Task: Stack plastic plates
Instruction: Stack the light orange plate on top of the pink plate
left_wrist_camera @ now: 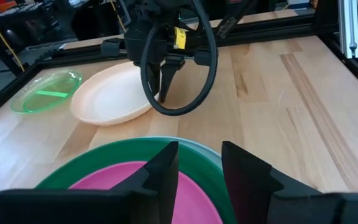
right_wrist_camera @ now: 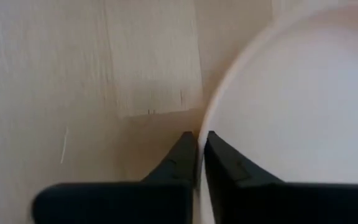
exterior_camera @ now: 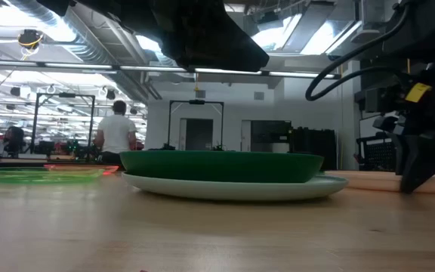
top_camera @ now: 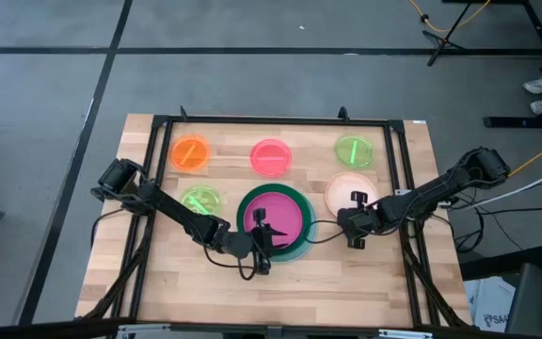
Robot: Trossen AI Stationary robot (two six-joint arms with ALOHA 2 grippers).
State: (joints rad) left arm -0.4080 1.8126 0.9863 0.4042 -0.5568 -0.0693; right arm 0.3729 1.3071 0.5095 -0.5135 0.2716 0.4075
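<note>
Peach plate (top_camera: pixel 346 191) lies right of centre on my wooden table (top_camera: pixel 158 273), its near rim pinched thin between my right gripper (right_wrist_camera: pixel 199 149) fingers. It is round, pale and shallow. My left gripper (left_wrist_camera: pixel 199 163) hovers over the magenta plate (top_camera: pixel 280 222), fingers narrowly apart, holding nothing. Magenta sits inside the dark green plate (top_camera: pixel 294 247), on the pale blue plate (exterior_camera: pixel 232 189). Small orange (top_camera: pixel 191 153), pink (top_camera: pixel 271 157) and two neon green plates (top_camera: pixel 354 151) lie apart.
</note>
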